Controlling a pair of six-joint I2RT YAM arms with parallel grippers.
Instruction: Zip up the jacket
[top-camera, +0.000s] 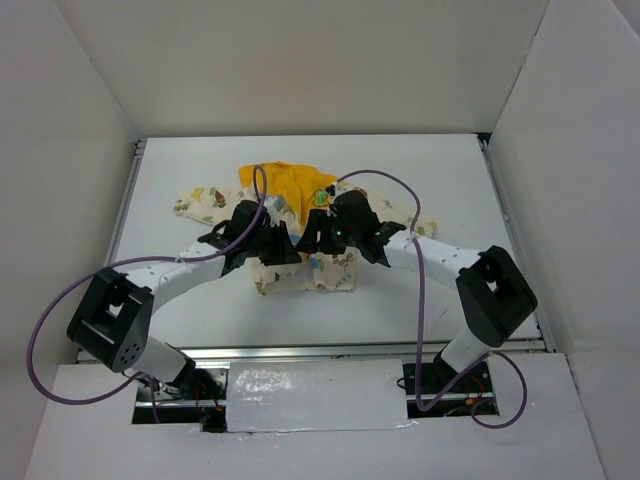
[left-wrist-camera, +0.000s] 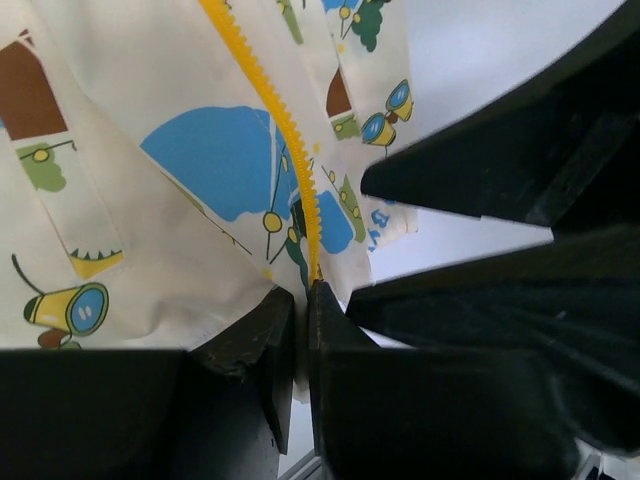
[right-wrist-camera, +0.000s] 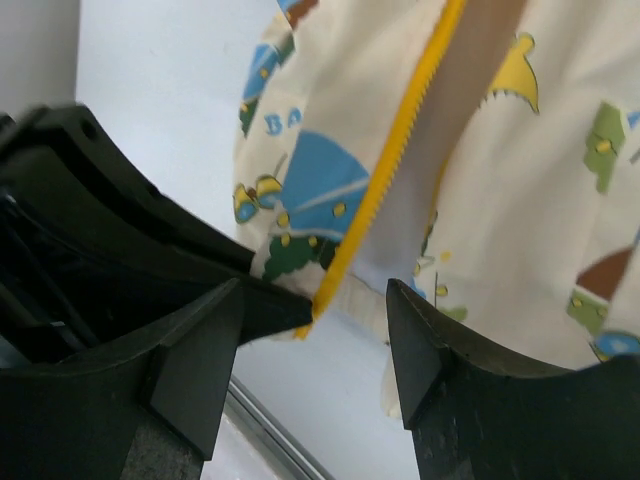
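Observation:
The jacket (top-camera: 300, 215) lies spread on the white table, cream with cartoon prints, its yellow-orange hood (top-camera: 285, 183) at the far side. My left gripper (top-camera: 280, 250) is over its near hem. In the left wrist view it (left-wrist-camera: 300, 300) is shut on the jacket's hem (left-wrist-camera: 180, 200), right at the lower end of the yellow zipper teeth (left-wrist-camera: 285, 125). My right gripper (top-camera: 320, 240) is close beside it. In the right wrist view it (right-wrist-camera: 315, 300) is open, and the lower end of the same yellow zipper edge (right-wrist-camera: 400, 130) is between its fingers without touching them.
The two grippers nearly touch: the right one's black body (left-wrist-camera: 500, 170) fills the right of the left wrist view, and the left one's body (right-wrist-camera: 100, 200) the left of the right wrist view. Purple cables (top-camera: 400, 180) arch over the jacket. A metal rail (top-camera: 330, 350) runs along the table's near edge.

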